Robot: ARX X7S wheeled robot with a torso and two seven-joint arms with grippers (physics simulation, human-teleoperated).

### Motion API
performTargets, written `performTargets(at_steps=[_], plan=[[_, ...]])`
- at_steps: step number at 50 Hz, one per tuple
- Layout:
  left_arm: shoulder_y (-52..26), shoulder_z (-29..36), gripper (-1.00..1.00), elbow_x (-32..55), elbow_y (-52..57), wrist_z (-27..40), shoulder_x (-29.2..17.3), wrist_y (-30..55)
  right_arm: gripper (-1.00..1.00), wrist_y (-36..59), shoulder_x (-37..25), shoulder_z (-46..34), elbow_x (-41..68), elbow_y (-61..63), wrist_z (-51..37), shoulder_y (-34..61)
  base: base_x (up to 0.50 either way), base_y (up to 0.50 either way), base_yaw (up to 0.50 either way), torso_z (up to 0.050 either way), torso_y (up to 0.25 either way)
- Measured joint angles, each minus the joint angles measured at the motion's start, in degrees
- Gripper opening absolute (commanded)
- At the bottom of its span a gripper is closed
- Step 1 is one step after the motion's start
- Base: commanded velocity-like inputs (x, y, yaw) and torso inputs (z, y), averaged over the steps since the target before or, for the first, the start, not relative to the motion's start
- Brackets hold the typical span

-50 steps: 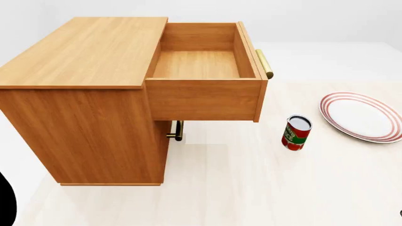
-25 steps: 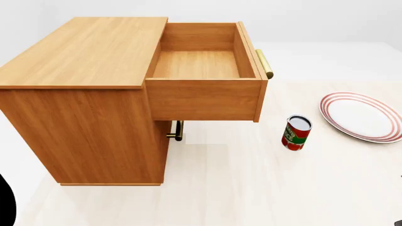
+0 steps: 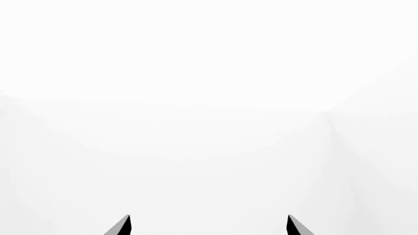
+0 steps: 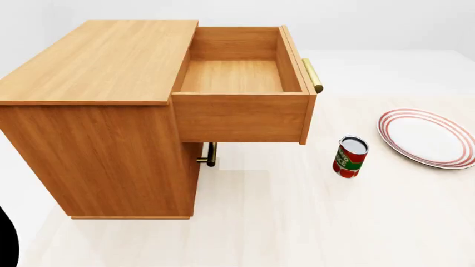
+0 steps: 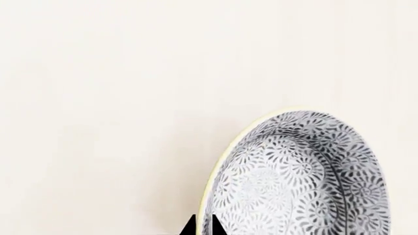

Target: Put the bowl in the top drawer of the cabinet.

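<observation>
In the right wrist view the bowl (image 5: 307,181) fills the lower right, its blue-grey and white patterned surface facing the camera over pale floor. My right gripper (image 5: 201,226) is shut on the bowl, one dark fingertip on each side of its pale rim. My left gripper (image 3: 207,224) is open, with only blank white between its fingertips (image 3: 124,224). In the head view the cabinet (image 4: 97,72) stands at the left with its top drawer (image 4: 237,75) pulled fully out and nothing inside. The bowl and both grippers are outside the head view.
A red can (image 4: 350,157) stands upright on the pale floor, right of the drawer front. A white plate with red rim rings (image 4: 426,137) lies further right. The lower drawer's brass handle (image 4: 210,154) shows under the open drawer. A black robot part (image 4: 6,239) sits at the lower left edge.
A small dark shape at the head view's lower right edge has slid downward and out of sight. The cabinet, drawer, can and plate have not moved.
</observation>
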State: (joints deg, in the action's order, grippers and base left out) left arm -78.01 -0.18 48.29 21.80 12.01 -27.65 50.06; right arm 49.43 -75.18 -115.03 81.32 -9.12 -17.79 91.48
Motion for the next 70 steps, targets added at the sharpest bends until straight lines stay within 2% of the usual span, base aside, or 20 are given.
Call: performTargets(at_steps=[17,32,42,50,59,70], plan=[[-0.5,-0.7,1.0,1.3,0.5,0.9,-0.2,0.7,-1.0,9.7,1.1,3.4,4.7,5.8,-5.7,7.4,0.0,0.0,0.0,0.0,0.0],[-1.5,-1.6,1.0,2.6,1.0,1.7,-0.4,1.2,-1.0,22.1,-0.7,6.0,-1.8,13.1,0.3,19.2,0.0,0.0,0.0,0.0,0.0],[-0.4,-1.7,1.0,1.8,0.6,0.9,-0.3,-0.7,-1.0,30.6,-2.5,4.5,-17.2,20.2,16.5,31.2,0.0,0.0,0.0,0.0,0.0],[0.9,-1.4,1.0,0.5,-0.1,-0.1,-0.1,-2.9,-1.0,33.2,0.0,4.2,-32.9,22.9,33.1,36.8,0.0,0.0,0.0,0.0,0.0],[2.1,-1.2,1.0,-0.4,-0.4,-0.9,0.2,-4.8,-1.0,29.2,8.1,5.0,-44.4,18.2,46.2,39.0,0.0,0.0,0.0,0.0,0.0],[2.6,-1.2,1.0,-0.6,-0.2,-1.1,0.2,-5.6,-1.0,16.8,22.8,6.9,-52.3,3.3,54.5,36.5,0.0,0.0,0.0,0.0,0.001]])
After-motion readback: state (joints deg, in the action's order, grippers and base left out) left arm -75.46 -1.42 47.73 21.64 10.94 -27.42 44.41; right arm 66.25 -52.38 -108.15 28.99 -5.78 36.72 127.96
